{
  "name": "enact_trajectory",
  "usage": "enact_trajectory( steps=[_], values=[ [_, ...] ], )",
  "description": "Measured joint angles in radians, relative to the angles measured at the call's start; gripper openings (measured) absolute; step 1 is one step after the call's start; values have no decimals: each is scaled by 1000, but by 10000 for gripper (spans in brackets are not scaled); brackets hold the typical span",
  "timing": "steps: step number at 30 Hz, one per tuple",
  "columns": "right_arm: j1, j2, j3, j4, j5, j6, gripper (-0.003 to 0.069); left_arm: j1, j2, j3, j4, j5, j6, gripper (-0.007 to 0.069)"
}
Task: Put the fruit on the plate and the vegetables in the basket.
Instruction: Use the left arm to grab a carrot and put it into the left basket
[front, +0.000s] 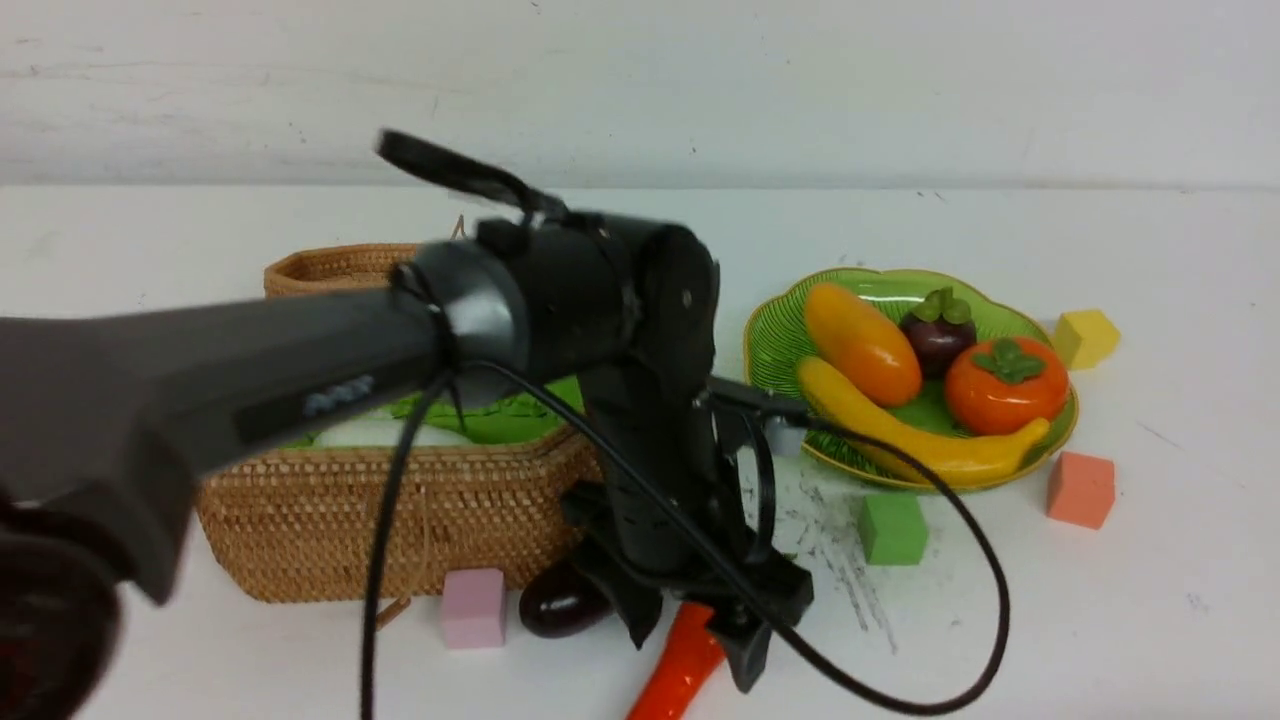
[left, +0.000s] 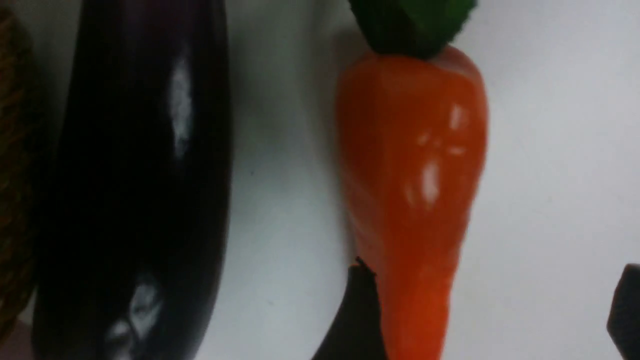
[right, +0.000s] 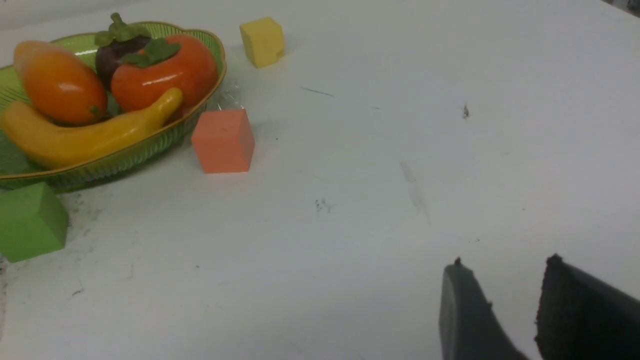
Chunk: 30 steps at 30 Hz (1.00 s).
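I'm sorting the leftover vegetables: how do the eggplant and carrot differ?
The eggplant is dark purple; the carrot is orange with a green top. The eggplant is thicker; the carrot tapers. The eggplant lies nearer the basket than the carrot. Both are glossy, on the table.

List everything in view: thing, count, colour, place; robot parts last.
Basket: one, tan wicker, green lining, table left.
White vegetable: one, white, inside the basket.
Eggplant: one, dark purple, before the basket.
Carrot: one, orange, green top, beside the eggplant.
Plate: one, green, table right.
Fruit: four, on the plate: yellow banana, orange mango, orange persimmon, purple mangosteen.
Foam cubes: four: pink by the basket; green, orange, yellow around the plate.
Left arm: one, black, stretched past the basket.
Left pincer: one, black, open around the carrot's narrow end.
Right pincer: one, black, open, empty, above table.
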<state>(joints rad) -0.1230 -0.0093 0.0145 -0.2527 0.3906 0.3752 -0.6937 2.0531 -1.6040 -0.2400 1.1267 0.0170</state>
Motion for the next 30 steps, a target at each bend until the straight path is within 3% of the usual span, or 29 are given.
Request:
enact_trajectory(
  steps=[6, 11, 12, 25, 30],
  values=[
    [0, 0, 0, -1, 0, 0, 238, 0, 79, -1, -1, -16, 0, 498],
    [0, 0, 0, -2, 0, 0, 238, 0, 81, -1, -7, 10, 18, 306],
    [0, 0, 0, -2, 0, 0, 238, 0, 81, -1, -7, 15, 24, 295],
    [0, 0, 0, -2, 0, 0, 238, 0, -78, -41, -3, 84, 109, 302],
    [0, 0, 0, -3, 0, 0, 238, 0, -215, -98, 111, 96, 149, 302]
  ],
)
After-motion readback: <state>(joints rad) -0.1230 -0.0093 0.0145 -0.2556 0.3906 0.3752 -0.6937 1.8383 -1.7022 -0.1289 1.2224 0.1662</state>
